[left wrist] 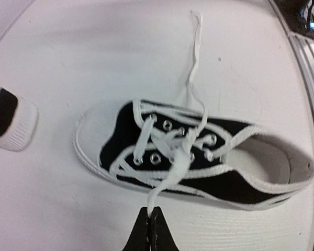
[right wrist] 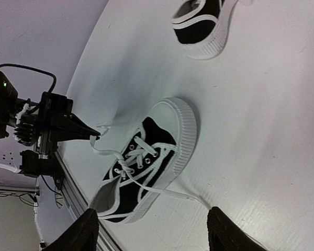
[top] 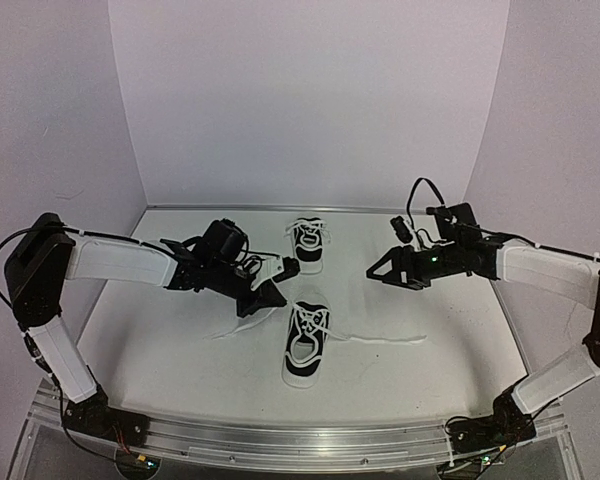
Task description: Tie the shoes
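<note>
**Tying the near shoe: one lace in hand, one loose**

Pinches a lace end [left wrist: 167, 178] of the near shoe [top: 305, 345] in the left gripper [left wrist: 150, 218], clamped tight on the cord and drawing it out sideways from the eyelets. Leaves the right gripper [right wrist: 153, 232] spread wide and empty, hovering off the shoe's opposite side. Finds that shoe in the middle of the table [top: 180, 380], heel toward the arm bases, toe toward the far shoe [top: 307, 245], well apart from it. Shows the second lace [top: 390, 342] trailing limp across the bare surface on the right.

Probably a light shoe, apt to slide or swivel on the smooth top under a hard tug, so pull gently and evenly from both sides. Expect a soft, thin, springless cord, flat enough to slip between the pads. Best to take the second lace near its free tip, lying clear of the canvas. Avoid the floppy upper. For steadying, press on the stiffer rubber sole instead.
</note>
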Controlling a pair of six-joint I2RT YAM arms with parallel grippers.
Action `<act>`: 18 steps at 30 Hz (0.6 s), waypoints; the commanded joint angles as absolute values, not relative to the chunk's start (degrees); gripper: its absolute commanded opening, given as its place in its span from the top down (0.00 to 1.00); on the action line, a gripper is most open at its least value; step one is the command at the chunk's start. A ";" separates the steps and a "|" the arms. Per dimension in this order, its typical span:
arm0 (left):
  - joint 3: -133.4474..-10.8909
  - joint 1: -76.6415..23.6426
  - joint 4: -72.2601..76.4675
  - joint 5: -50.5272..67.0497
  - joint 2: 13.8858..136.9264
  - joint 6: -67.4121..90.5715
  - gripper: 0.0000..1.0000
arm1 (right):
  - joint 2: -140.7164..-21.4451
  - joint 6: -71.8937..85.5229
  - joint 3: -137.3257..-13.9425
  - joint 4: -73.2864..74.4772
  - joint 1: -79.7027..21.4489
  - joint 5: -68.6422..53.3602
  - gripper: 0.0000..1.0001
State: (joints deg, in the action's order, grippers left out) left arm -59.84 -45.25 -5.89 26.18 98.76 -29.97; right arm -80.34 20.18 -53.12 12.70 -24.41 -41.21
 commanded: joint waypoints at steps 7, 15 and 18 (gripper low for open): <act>-59.73 -46.10 9.56 32.40 98.51 -23.14 1.00 | -90.89 26.31 -61.39 2.72 -36.24 -43.32 0.42; -59.99 -47.64 11.58 30.95 99.28 -22.85 1.00 | -94.78 27.48 -62.80 -1.27 -38.79 -44.74 0.49; -60.57 -47.80 11.27 31.01 99.81 -23.10 1.00 | -96.18 27.49 -63.57 -1.57 -39.42 -45.42 0.51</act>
